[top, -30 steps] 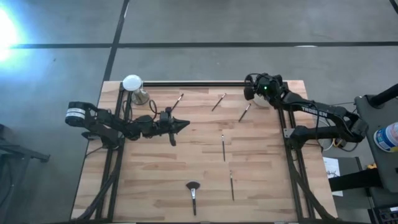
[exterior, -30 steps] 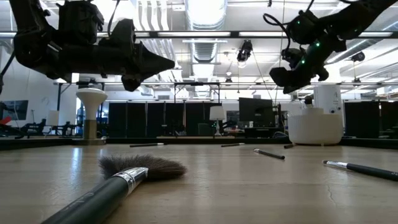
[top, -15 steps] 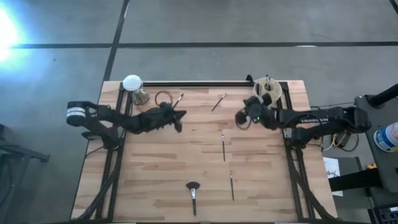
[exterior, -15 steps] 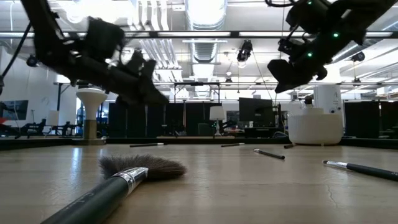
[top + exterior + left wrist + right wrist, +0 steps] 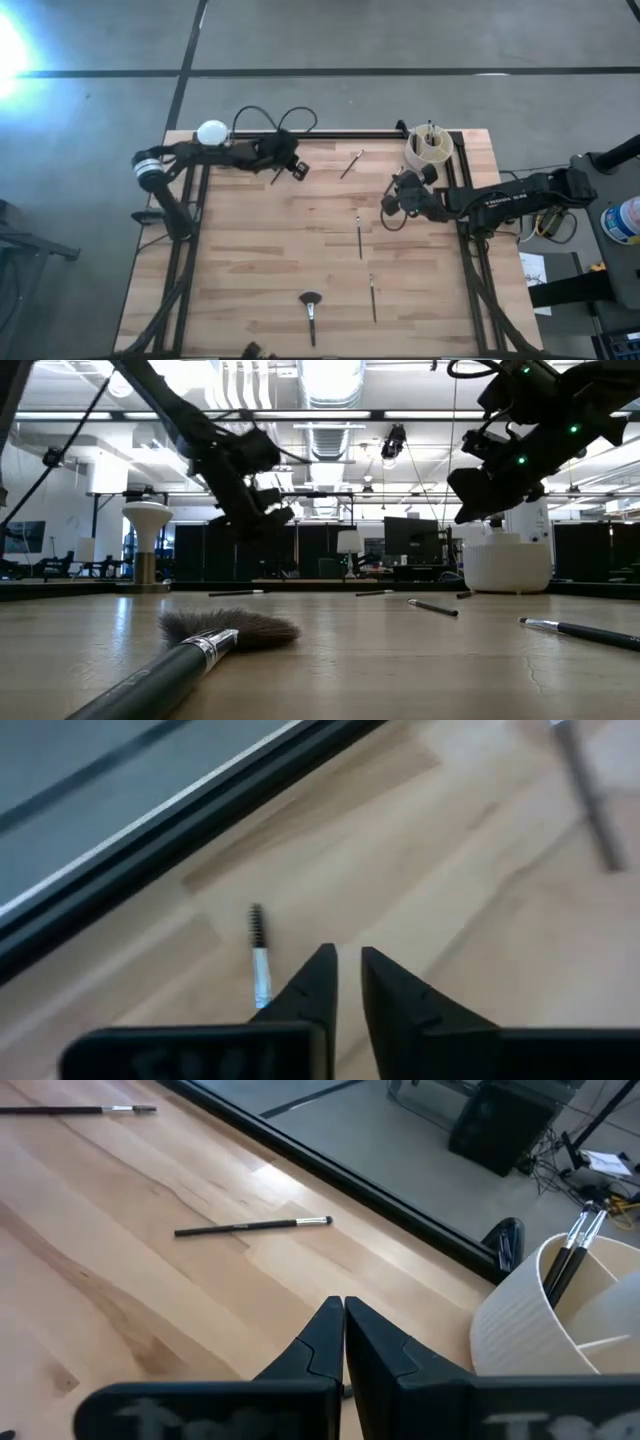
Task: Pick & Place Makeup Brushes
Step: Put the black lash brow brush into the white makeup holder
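Brushes on wooden table [image 5: 260,260]: spoolie-tipped brush [image 5: 258,948] lying flat just beside left gripper [image 5: 345,965], near the table's far edge rail; fingers slightly parted, holding nothing. Thin brush [image 5: 252,1227] on the boards ahead of right gripper [image 5: 343,1315], well apart; fingers pressed together, empty. White holder cup [image 5: 560,1330] beside right gripper, two brushes [image 5: 575,1245] standing in it. Fan brush [image 5: 310,306] at near edge; two thin brushes [image 5: 359,236] mid-table.
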